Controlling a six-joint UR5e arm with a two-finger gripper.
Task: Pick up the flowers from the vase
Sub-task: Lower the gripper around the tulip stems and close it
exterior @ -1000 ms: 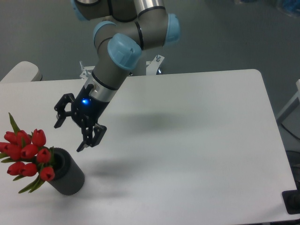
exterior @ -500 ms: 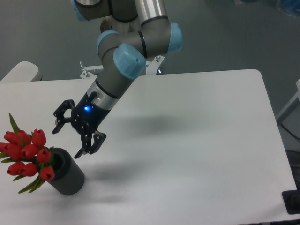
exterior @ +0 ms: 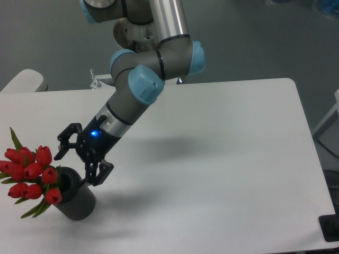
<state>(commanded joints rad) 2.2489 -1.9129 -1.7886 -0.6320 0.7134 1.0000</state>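
The flowers (exterior: 30, 175), red tulip buds with green leaves, lean left out of the vase (exterior: 75, 197), a short dark grey cylinder near the table's front left. My gripper (exterior: 74, 168) hangs open just above and right of the vase's rim, tilted down toward the left. Its fingers (exterior: 103, 173) are spread wide with nothing between them. One finger sits close to the nearest bud; the other is over the vase's right edge. I cannot tell whether it touches the rim.
The white table (exterior: 212, 159) stretches to the right and back. A pale rounded object (exterior: 24, 80) shows at the far left edge. A metal bracket (exterior: 98, 80) stands behind the arm at the table's back edge.
The gripper has moved down and to the left, from over the table toward the vase and flowers. It stayed open. The flowers and vase have not moved.
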